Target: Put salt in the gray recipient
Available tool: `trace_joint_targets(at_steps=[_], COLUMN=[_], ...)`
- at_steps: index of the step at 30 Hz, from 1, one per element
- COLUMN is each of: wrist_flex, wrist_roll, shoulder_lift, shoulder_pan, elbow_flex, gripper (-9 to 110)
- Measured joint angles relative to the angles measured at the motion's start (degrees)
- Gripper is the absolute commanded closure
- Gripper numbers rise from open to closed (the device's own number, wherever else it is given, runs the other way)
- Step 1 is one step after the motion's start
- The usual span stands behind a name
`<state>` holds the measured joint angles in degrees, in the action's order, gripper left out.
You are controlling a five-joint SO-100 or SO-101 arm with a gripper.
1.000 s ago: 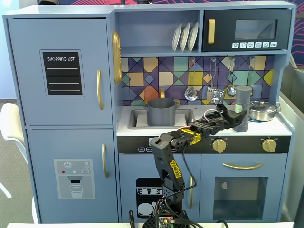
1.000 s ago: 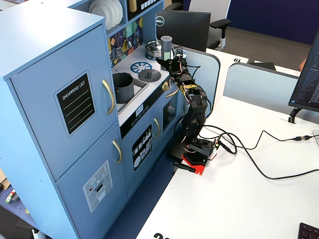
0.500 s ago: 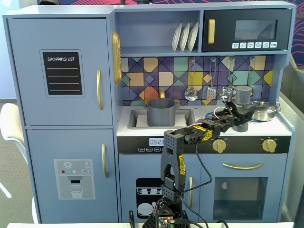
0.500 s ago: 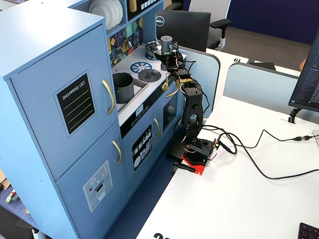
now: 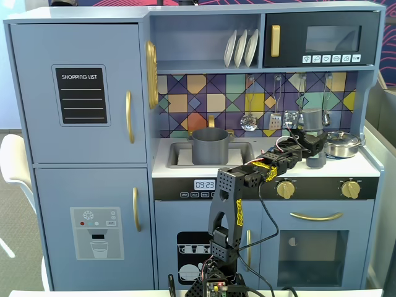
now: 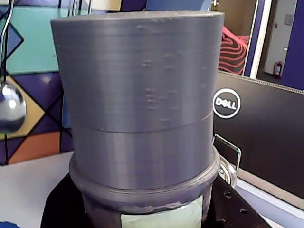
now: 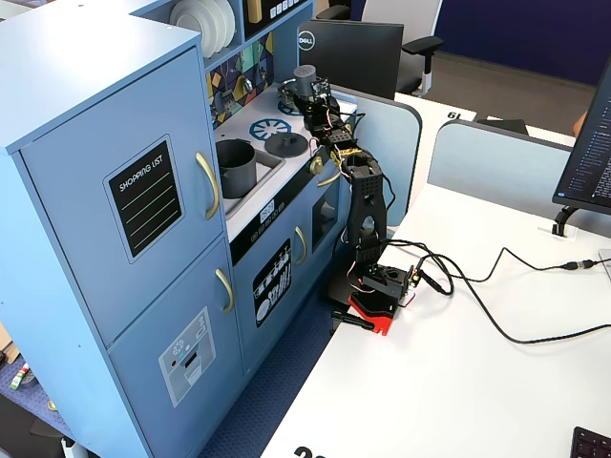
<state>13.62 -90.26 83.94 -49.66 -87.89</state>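
A toy kitchen's surface (image 5: 346, 166) carries the gray pot (image 5: 210, 146), which sits in the sink, apparently awaiting its salt. At the right, the end effector (image 5: 314, 143) clasps the salt shaker (image 5: 312, 119), lifted upright above the counter. Carrying and tipping remain.

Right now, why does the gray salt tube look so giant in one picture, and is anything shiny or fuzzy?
In the wrist view the camera sits right against the tall gray cylinder shaker, so it fills the frame, sharp enough to show fine ridges; the round silver ladle at the left edge looks soft. In a fixed view the shiny steel pan catches bright glare.
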Motion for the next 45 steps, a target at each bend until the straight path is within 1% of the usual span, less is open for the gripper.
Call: trace_joint_targets(at_steps=[5,8,11,14,18,25,28,31,37,41,45], wrist_flex=[-0.9,-8.5,-19.9,-32.0,-43.0,-51.3,-52.5,-52.5,-53.2,-53.2,-53.5], wrist_roll=[3.6,9.1,18.6,33.1,58.4,104.1,117.6,126.7,143.2,149.4,151.7], shoulder_lift=[3.6,10.5,18.5,25.0,27.9,27.9,27.1,26.7,24.0,23.1,22.5], shoulder_pan=[-0.2,1.9,7.1,15.2,26.0,39.6,45.1,50.3,52.5,52.3,52.9], elbow_flex=[0.8,0.9,0.9,0.9,2.5,12.2,16.1,17.8,22.1,22.9,22.9], gripper=[101,101,101,101,101,101,101,101,101,101,101])
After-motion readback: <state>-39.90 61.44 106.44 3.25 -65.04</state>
